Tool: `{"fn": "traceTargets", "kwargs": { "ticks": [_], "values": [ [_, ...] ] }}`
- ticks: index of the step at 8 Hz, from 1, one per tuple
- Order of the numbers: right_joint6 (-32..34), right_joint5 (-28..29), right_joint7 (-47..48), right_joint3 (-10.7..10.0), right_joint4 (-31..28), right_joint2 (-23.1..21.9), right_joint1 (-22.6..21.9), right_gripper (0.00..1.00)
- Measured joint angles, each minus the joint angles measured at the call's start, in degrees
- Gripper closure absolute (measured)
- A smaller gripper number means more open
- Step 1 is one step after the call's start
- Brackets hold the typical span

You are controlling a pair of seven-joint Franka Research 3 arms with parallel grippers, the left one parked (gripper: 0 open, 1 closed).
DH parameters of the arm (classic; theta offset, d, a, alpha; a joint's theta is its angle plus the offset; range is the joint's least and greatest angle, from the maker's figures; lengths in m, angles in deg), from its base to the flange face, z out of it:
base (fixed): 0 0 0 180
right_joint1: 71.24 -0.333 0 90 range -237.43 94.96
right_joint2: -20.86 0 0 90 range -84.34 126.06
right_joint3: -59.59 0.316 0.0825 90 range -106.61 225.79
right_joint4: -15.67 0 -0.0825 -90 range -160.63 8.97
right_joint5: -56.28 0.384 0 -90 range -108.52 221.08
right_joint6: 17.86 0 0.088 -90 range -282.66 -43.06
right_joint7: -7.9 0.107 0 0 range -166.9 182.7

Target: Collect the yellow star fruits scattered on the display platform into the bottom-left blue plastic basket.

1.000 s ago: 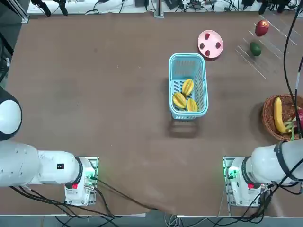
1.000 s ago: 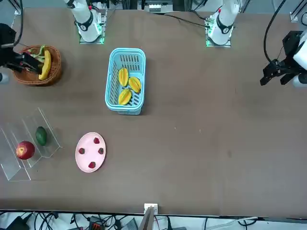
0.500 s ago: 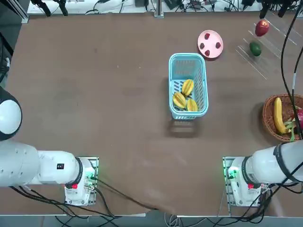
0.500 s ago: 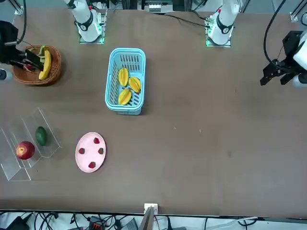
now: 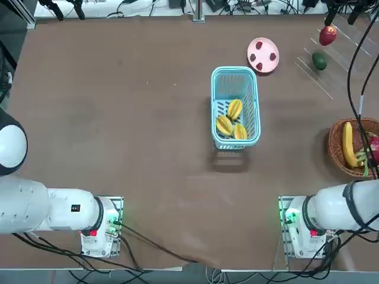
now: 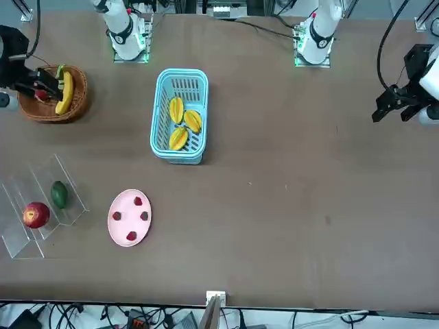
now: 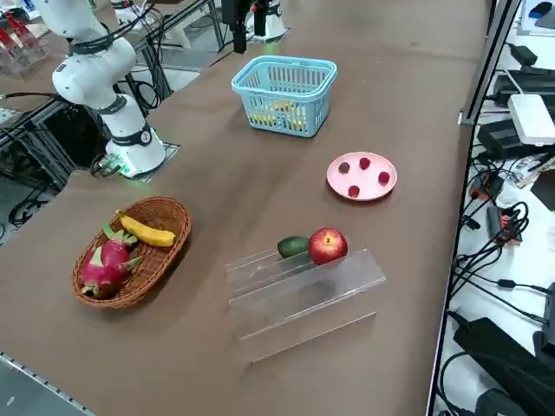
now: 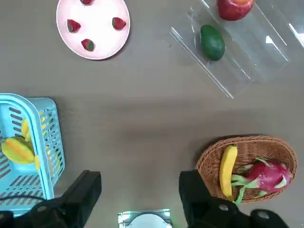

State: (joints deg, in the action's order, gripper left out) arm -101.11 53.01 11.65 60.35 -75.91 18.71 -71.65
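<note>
The right gripper (image 8: pixel 140 187) hangs wide open, fingers apart, holding nothing. The star fruits (image 5: pixel 234 118) lie in the blue basket (image 5: pixel 235 89); the wrist view (like the top one) shows the fingertips (image 8: pixel 92 180).

The brown surface (image 5: pixel 166 195) carries 1 blue basket (image 5: pixel 218 89), 1 pink plate (image 5: pixel 270 49), 1 clear rack (image 7: pixel 305 297) and 1 wicker basket (image 7: pixel 180 211), all standing apart; 2 white arm bases (image 5: pixel 109 236) are mounted along the robot's edge.
</note>
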Motion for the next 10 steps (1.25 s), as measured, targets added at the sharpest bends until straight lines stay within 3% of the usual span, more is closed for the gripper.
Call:
{"fn": "traceTargets", "kwargs": {
  "ticks": [6, 10],
  "values": [
    [-1.09, 1.11, -0.15, 0.06, 1.54, 0.82, -0.92, 0.00],
    [-1.09, 1.09, -0.16, 3.11, 1.67, 1.32, 0.93, 0.00]
  ]
}}
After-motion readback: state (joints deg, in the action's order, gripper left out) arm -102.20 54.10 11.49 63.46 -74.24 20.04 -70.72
